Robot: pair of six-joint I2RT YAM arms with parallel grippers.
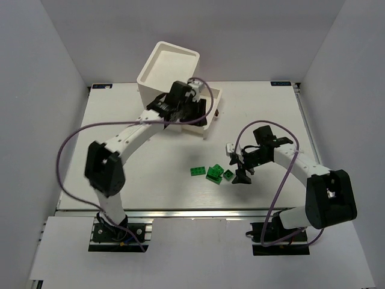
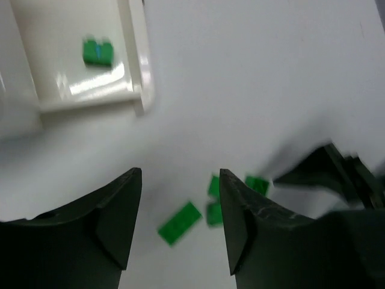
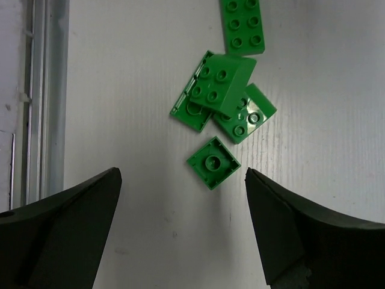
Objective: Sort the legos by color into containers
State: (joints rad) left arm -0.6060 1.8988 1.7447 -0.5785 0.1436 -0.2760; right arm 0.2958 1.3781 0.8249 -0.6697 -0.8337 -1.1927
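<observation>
Several green legos lie in a cluster on the table [image 1: 215, 173]. In the right wrist view I see a flat plate [image 3: 243, 24], a stacked block [image 3: 222, 84] and a small square piece lying upside down [image 3: 213, 162]. My right gripper [image 3: 182, 174] is open and empty, hovering just beside the cluster [image 1: 242, 174]. My left gripper [image 2: 180, 174] is open and empty, high over the pulled-out white drawer [image 1: 207, 120] of the cabinet [image 1: 168, 66]. One green lego [image 2: 97, 51] lies in that drawer. No purple or yellow-green legos show.
The white table [image 1: 150, 174] ends in a metal rail along the near edge [image 3: 42, 90]. The left arm stretches diagonally from its base to the cabinet. Grey walls enclose the table on three sides.
</observation>
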